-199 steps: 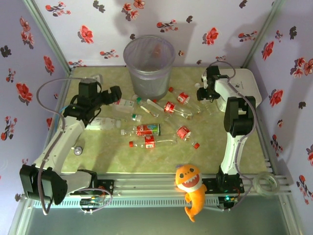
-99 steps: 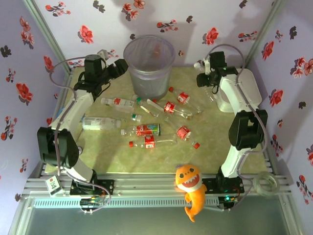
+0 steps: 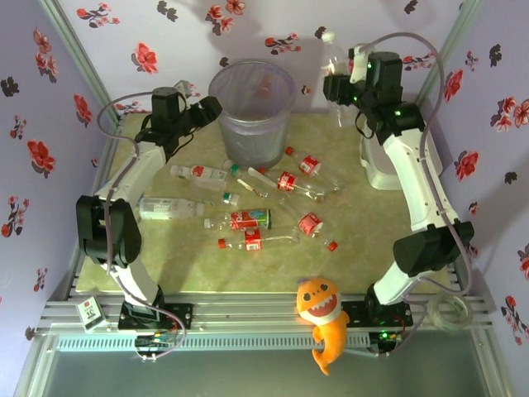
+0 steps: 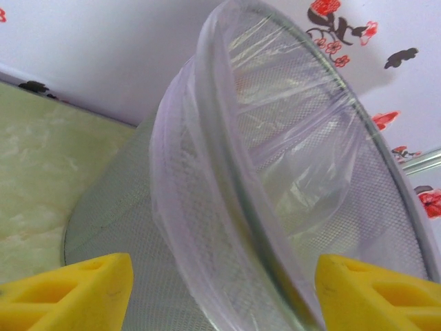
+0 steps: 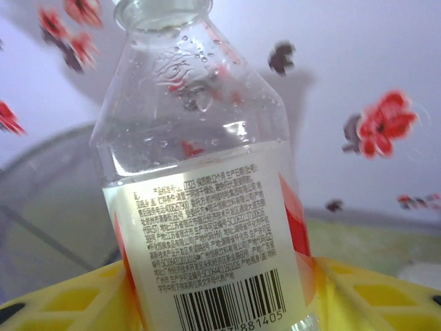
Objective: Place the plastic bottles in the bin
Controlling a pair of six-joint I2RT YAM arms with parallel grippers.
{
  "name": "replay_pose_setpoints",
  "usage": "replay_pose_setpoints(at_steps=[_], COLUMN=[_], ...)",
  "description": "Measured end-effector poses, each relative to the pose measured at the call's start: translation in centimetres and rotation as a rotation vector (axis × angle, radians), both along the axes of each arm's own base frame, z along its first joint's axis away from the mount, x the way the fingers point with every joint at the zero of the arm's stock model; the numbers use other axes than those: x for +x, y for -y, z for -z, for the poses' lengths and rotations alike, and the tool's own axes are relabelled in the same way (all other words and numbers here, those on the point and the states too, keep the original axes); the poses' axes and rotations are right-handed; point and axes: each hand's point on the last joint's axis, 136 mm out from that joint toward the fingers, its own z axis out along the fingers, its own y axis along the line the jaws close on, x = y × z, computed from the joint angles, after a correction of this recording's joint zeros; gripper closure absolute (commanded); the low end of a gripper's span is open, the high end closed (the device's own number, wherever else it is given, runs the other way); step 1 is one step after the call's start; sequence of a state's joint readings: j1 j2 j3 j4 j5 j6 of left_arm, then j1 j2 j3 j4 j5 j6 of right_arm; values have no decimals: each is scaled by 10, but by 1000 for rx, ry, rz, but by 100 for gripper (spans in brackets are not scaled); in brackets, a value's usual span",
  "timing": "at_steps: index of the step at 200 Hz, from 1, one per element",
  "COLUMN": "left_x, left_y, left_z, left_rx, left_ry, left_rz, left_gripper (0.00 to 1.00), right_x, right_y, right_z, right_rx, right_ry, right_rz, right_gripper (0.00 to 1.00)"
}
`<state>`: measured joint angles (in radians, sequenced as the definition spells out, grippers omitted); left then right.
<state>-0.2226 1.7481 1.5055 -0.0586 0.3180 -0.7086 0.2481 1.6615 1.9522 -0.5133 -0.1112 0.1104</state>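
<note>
Above the green marbled tabletop (image 3: 372,240), right gripper (image 3: 337,83) is clamping a bottle (image 3: 333,56) right of the bin (image 3: 252,116) (floral walls (image 3: 397,25) all round). Left gripper (image 3: 208,107) is hovering beside the bin, fingers apart. Other bottles (image 3: 248,219) are lying loose on the tabletop.

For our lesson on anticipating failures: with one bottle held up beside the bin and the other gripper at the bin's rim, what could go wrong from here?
1. The raised bottle in the right gripper hangs to the right of the bin, not over its opening; let go here, it would likely miss.
2. The left gripper, jaws apart, sits close against the bin's left rim; a nudge might shift or tip it.
</note>
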Motion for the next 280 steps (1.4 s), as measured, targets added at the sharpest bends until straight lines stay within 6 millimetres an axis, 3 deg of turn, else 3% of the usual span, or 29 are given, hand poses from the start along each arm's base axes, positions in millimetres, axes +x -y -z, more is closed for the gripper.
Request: replay_pose_setpoints(at_steps=[22, 48, 95, 120, 145, 165, 193, 238, 280], left_x=[5, 9, 10, 10, 10, 10, 13, 17, 19], left_y=[5, 11, 14, 14, 14, 15, 17, 18, 20], left_z=[-1, 0, -1, 0, 0, 0, 0, 1, 2], left_rx=[-2, 1, -1, -1, -2, -2, -3, -3, -7], left_ry=[8, 12, 13, 12, 12, 12, 13, 13, 12], left_rz=[13, 24, 31, 34, 34, 35, 37, 38, 44], left_gripper=[33, 35, 36, 36, 37, 37, 38, 38, 38], right_x=[10, 25, 67, 93, 114, 121, 123, 110, 105], right_y=[-26, -66, -134, -161, -176, -183, -189, -211, -219], right_z=[-28, -49, -53, -24, 30, 65, 99, 134, 138], right_rx=[83, 158, 286, 342, 353, 344, 329, 268, 222], right_ry=[67, 120, 186, 166, 71, 0, -70, -126, -105], right_rz=[-67, -170, -336, -397, -408, -411, -417, -460, -490], right_gripper=[39, 39, 39, 38, 38, 38, 37, 32, 23])
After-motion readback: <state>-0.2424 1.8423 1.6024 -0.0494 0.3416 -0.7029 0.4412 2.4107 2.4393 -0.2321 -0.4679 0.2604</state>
